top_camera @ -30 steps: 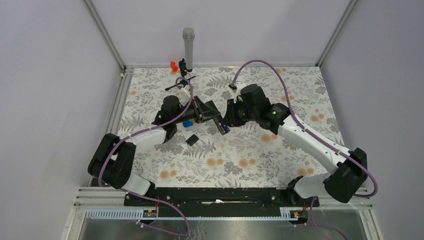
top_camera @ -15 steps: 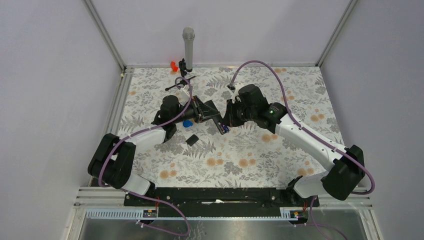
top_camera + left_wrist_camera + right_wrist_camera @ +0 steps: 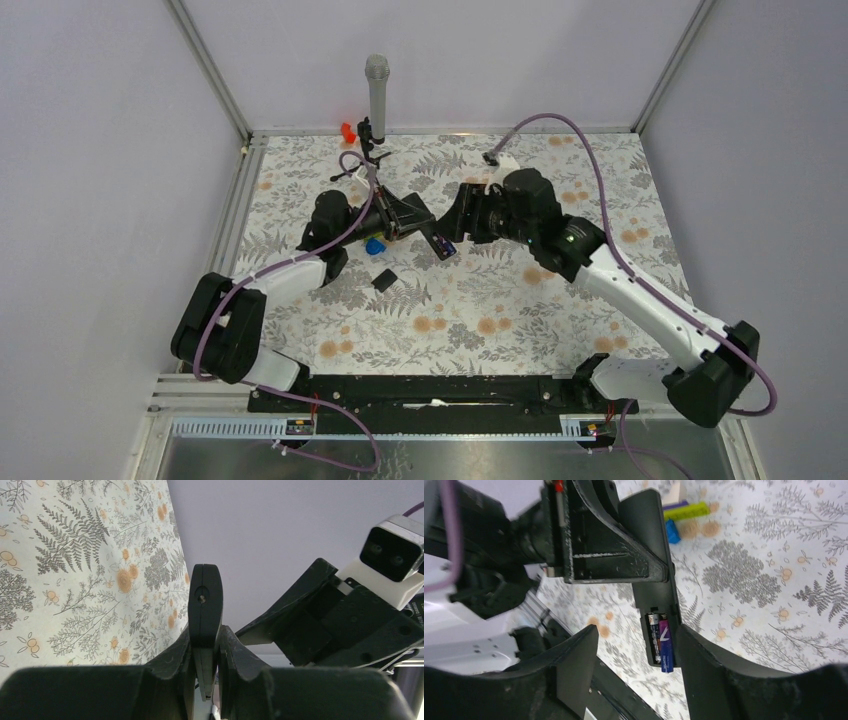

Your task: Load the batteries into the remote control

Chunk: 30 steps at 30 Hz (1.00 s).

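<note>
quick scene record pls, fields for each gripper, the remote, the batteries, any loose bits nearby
left gripper: shut on the remote control, held off the cloth
right gripper: open, fingers flanking the remote's battery end
batteries: two visible in the open compartment
loose bits: black square piece, blue object

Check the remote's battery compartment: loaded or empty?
Loaded: right wrist view shows two batteries side by side in the open bay of the remote control. Fully seated? Cannot tell.
</note>
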Motion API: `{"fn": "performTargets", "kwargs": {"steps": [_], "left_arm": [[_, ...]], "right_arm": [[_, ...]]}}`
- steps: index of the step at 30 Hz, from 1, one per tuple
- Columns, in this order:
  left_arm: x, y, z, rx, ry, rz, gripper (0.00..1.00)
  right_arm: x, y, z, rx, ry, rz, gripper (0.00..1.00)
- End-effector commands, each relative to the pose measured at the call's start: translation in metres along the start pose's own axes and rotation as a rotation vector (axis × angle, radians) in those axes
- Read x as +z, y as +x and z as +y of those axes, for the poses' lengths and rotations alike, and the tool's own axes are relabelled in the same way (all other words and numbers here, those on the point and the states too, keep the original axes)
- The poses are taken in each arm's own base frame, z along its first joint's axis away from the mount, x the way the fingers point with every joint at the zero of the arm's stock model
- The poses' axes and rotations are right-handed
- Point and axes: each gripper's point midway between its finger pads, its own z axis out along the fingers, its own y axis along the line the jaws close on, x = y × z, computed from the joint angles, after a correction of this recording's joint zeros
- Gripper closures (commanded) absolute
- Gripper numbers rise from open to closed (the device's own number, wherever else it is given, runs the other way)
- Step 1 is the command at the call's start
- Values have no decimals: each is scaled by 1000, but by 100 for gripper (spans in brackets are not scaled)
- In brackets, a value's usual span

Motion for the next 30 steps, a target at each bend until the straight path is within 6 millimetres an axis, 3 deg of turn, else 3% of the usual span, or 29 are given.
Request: {"fn": "performTargets", "kwargs": {"steps": [1, 5, 8, 12, 19, 24, 27, 30], "left_arm": [[-16, -12, -46, 13, 150, -67, 100], [-31, -17, -65, -110, 229, -115, 100], [-37, -19, -75, -179, 259, -121, 100], [-38, -24, -84, -236, 273, -130, 100], [-38, -33, -98, -280, 302, -144, 100], [-38, -37, -100, -308, 318, -155, 100], [-37, -37, -99, -324, 322, -155, 100], [-37, -38, -99, -333, 324, -155, 100]], "right_arm": [[-20, -28, 11, 147, -49, -213, 30], [-44, -44, 25, 174, -138, -320, 31], [-53, -55, 36, 208, -181, -365, 26], [-54, -50, 45, 320, -275, -366, 17], [-51, -44, 55, 451, -389, -346, 16], [-52, -44, 63, 500, -463, -344, 30], [-51, -45, 66, 501, -475, -338, 45], [-48, -46, 68, 497, -478, -325, 51]]}}
